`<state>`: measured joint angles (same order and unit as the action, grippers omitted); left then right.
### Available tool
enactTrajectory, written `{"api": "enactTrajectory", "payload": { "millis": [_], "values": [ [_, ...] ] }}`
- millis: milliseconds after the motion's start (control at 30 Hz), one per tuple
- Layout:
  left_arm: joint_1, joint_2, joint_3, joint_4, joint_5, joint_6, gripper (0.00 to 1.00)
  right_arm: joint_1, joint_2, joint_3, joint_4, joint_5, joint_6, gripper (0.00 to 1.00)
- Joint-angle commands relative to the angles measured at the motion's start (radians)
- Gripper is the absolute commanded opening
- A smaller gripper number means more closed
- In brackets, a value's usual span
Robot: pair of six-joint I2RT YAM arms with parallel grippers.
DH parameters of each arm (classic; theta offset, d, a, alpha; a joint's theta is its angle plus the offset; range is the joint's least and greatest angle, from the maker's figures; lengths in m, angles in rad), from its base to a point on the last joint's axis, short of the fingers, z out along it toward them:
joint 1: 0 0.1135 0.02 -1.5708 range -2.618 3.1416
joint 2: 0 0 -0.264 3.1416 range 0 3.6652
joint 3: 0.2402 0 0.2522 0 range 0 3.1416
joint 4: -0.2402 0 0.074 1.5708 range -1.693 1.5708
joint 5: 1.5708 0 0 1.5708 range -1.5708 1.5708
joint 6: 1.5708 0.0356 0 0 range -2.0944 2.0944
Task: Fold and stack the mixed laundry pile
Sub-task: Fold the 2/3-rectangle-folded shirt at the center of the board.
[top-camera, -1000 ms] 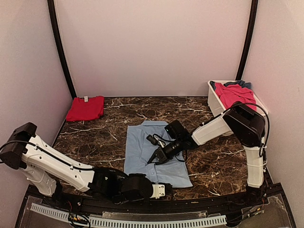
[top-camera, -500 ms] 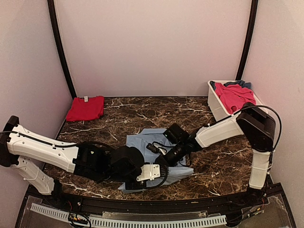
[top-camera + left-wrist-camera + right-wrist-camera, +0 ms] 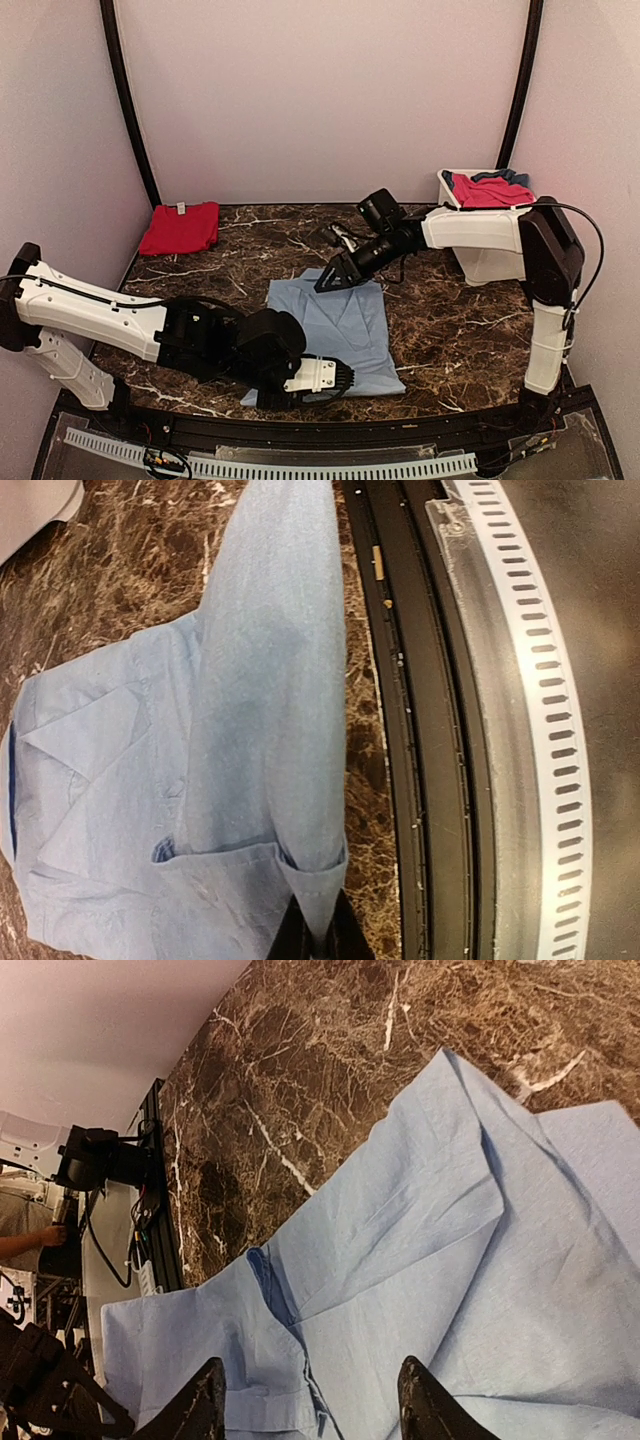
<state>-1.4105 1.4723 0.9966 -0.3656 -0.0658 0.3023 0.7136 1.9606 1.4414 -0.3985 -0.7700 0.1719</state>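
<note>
A: Left side first?
B: Folded red piece point(image 3: 180, 228) sits upper left on the table point(image 3: 250, 240), well apart. Left tool point(image 3: 318, 938), lower centre, is pinching the light-blue shirt point(image 3: 335, 325) at its lower edge.
A: Axis?
B: Shirt runs top to bottom of the frame. Right tool point(image 3: 325, 282) hangs spread just above its upper edge.
A: Changes?
B: Shirt was bunched, now flat; right tool has released and risen. Tub point(image 3: 490, 262), far right, holds more red pieces point(image 3: 485, 192).

The right gripper point(image 3: 322, 283) has opened and moved from the middle of the shirt point(image 3: 345, 322) to its far edge.
</note>
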Motion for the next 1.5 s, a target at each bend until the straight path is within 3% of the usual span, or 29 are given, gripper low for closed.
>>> {"api": "enactTrajectory", "payload": {
  "millis": [0, 167, 333, 600, 867, 1200, 1467],
  "values": [
    [0.002, -0.019, 0.045, -0.088, 0.135, -0.009, 0.0, -0.072, 0.063, 0.082, -0.06, -0.004, -0.058, 0.53],
    [0.009, -0.005, 0.096, -0.146, 0.196, -0.014, 0.0, -0.111, 0.187, 0.205, -0.129, 0.072, -0.124, 0.43],
    [0.066, -0.011, 0.12, -0.133, 0.231, 0.003, 0.0, -0.114, 0.317, 0.332, -0.166, 0.112, -0.149, 0.39],
    [0.204, 0.074, 0.209, -0.14, 0.217, 0.133, 0.0, -0.115, 0.421, 0.409, -0.208, 0.121, -0.198, 0.28],
    [0.326, 0.179, 0.318, -0.132, 0.177, 0.317, 0.0, -0.115, 0.432, 0.366, -0.182, 0.062, -0.218, 0.23],
    [0.424, 0.29, 0.318, 0.019, 0.123, 0.536, 0.0, -0.096, 0.411, 0.328, -0.183, 0.004, -0.228, 0.2],
    [0.44, 0.383, 0.23, 0.289, 0.037, 0.657, 0.0, -0.068, 0.401, 0.273, -0.165, -0.019, -0.219, 0.18]
  ]
}}
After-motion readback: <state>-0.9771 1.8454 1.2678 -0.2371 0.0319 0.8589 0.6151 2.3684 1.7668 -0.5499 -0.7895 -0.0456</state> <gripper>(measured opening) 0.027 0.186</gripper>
